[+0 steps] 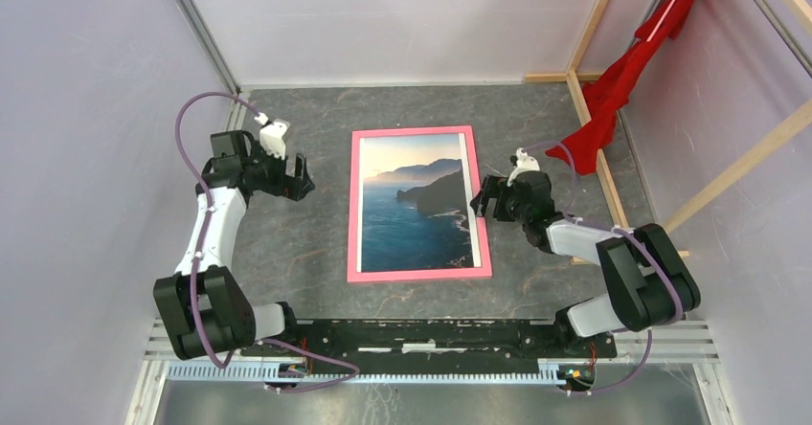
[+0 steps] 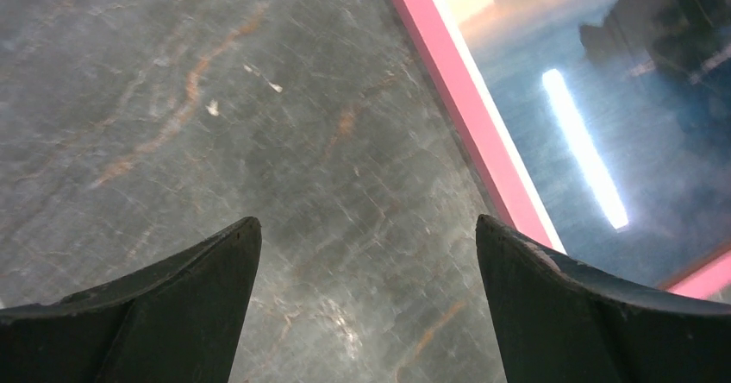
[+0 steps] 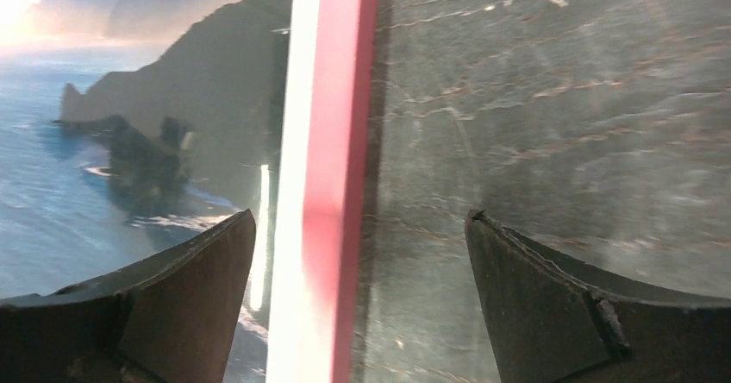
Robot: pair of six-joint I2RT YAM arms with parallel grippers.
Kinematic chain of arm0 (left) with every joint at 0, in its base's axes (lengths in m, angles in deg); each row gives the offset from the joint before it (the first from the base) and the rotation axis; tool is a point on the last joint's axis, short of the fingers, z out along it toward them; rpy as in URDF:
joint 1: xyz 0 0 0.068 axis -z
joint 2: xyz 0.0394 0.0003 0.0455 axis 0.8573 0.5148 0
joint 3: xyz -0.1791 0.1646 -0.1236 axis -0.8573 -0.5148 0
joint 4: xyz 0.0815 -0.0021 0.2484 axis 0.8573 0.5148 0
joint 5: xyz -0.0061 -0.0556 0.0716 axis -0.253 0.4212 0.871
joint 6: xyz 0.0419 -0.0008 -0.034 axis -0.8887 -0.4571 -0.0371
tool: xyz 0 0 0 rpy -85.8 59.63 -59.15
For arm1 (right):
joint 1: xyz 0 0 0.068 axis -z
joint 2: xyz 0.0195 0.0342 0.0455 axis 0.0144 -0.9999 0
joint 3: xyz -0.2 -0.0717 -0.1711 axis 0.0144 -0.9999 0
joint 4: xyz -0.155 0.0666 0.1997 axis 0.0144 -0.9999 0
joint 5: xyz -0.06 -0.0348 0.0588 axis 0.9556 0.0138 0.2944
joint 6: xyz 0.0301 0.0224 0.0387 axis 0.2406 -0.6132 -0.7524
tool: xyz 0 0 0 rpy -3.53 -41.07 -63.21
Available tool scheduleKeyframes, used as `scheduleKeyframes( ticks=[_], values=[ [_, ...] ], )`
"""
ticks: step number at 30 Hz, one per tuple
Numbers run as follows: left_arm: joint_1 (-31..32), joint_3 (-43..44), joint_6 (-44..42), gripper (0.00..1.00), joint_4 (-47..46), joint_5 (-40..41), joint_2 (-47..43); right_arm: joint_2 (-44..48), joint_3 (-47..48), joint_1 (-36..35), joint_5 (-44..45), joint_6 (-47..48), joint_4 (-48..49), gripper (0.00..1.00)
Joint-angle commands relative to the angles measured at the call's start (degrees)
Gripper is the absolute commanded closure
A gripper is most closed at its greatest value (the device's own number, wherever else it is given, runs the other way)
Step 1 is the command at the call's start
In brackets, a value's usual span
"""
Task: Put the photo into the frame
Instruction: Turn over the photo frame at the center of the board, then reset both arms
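Observation:
The photo [image 1: 417, 205], a seascape with dark mountains, lies face up inside the pink frame [image 1: 419, 274] flat on the middle of the table. My left gripper [image 1: 304, 178] hovers open over bare table just left of the frame's upper left side. In the left wrist view the frame [image 2: 465, 107] and photo [image 2: 603, 98] run past the right finger, with nothing inside my left gripper [image 2: 365, 221]. My right gripper [image 1: 482, 198] stands open astride the frame's right edge. In the right wrist view the pink rail [image 3: 336, 141] passes through my right gripper [image 3: 361, 215], untouched by either finger, the photo [image 3: 129, 141] to its left.
The table [image 1: 287, 253] is grey marbled stone. Bare wooden beams [image 1: 594, 147] run along the right side, another [image 1: 737, 171] slanting across the right wall. A red cloth [image 1: 622, 80] hangs at the back right. Pale walls close in the left, back and right.

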Motion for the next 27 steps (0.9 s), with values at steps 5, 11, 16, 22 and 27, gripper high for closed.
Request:
scheduleKeyframes(
  ticks=[5,11,16,22,27],
  values=[
    [-0.04,-7.91,16.91,0.00,-23.61,10.85,-2.90,12.45,2.92,-0.09,23.28,10.56,-9.95,0.02],
    [0.42,-15.64,22.04,0.00,-43.06,14.05,1.55,17.50,-6.31,-0.03,43.00,21.27,3.77,0.02],
    [1.07,-22.81,26.47,0.00,-58.86,10.65,4.37,21.60,-16.97,2.12,52.98,25.73,18.72,0.02],
    [3.11,-30.56,26.50,0.00,-75.42,10.66,7.72,22.49,-24.08,8.00,53.38,27.36,31.10,0.02],
    [8.48,-38.89,20.51,0.00,-92.12,11.72,10.83,17.56,-27.23,8.73,52.45,29.54,38.13,0.02]
  ],
)
